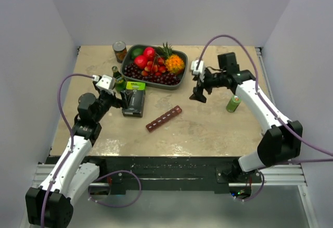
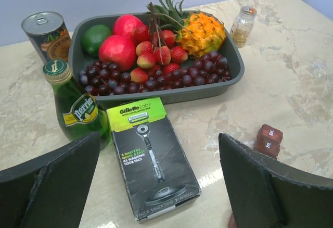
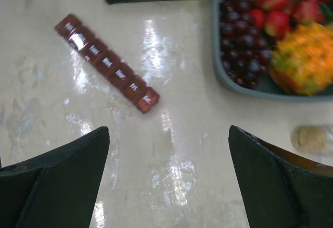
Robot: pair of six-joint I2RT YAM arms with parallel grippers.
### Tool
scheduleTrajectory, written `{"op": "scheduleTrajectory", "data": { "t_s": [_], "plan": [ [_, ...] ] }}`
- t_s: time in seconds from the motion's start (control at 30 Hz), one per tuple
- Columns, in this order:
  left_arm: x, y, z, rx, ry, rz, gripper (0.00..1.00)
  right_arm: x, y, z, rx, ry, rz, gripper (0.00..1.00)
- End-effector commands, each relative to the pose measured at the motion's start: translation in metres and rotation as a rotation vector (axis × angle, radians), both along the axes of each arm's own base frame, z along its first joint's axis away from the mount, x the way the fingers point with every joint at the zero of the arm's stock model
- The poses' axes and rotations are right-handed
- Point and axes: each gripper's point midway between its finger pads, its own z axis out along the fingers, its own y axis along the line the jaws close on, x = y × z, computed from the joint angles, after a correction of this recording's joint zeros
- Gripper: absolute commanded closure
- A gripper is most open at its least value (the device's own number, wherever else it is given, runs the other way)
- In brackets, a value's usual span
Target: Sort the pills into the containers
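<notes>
The dark red pill-organiser strip (image 1: 164, 118) lies diagonally on the table, lids shut; the right wrist view shows its day labels (image 3: 106, 61). One end of it peeks out beside my left gripper's right finger (image 2: 268, 138). A small glass bottle with pale yellowish contents (image 2: 242, 25) stands right of the fruit tray and also shows, blurred, in the right wrist view (image 3: 312, 138). No loose pills show. My left gripper (image 1: 124, 99) (image 2: 158, 137) is open over the razor box. My right gripper (image 1: 199, 95) (image 3: 169, 129) is open and empty above bare table, up and right of the strip.
A grey tray of fruit (image 1: 177, 84) sits at the back. A tin can (image 1: 119, 51) and a green Perrier bottle (image 2: 75, 103) stand left of it. A black-and-green razor box (image 2: 151, 155) lies before the tray. A small green bottle (image 1: 233, 103) stands at right.
</notes>
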Motion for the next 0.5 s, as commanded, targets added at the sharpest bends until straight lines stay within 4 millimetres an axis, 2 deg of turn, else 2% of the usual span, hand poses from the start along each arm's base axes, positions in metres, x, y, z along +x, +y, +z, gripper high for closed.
{"op": "scheduleTrajectory", "data": {
  "t_s": [0.0, 0.1, 0.13, 0.2, 0.23, 0.47],
  "plan": [
    [0.003, -0.007, 0.025, 0.018, -0.076, -0.043, 0.01, -0.036, 0.035, -0.024, -0.128, -0.152, 0.387, 0.01],
    [0.005, -0.007, 0.018, 0.029, -0.053, -0.044, 0.01, -0.042, 0.05, -0.048, -0.219, -0.23, 0.539, 0.01],
    [0.005, -0.006, 0.016, 0.035, -0.049, -0.038, 0.0, -0.042, 0.052, -0.065, -0.255, -0.234, 0.6, 0.01],
    [0.006, -0.003, 0.014, 0.048, -0.051, -0.027, 0.01, -0.041, 0.062, -0.077, -0.284, -0.243, 0.655, 0.01],
    [0.008, 0.0, 0.013, 0.054, -0.05, -0.01, 0.01, -0.036, 0.066, -0.089, -0.299, -0.24, 0.678, 0.01],
    [0.009, 0.004, 0.011, 0.071, -0.046, 0.014, 0.01, -0.016, 0.081, -0.13, -0.418, -0.251, 0.728, 0.01]
  ]
}}
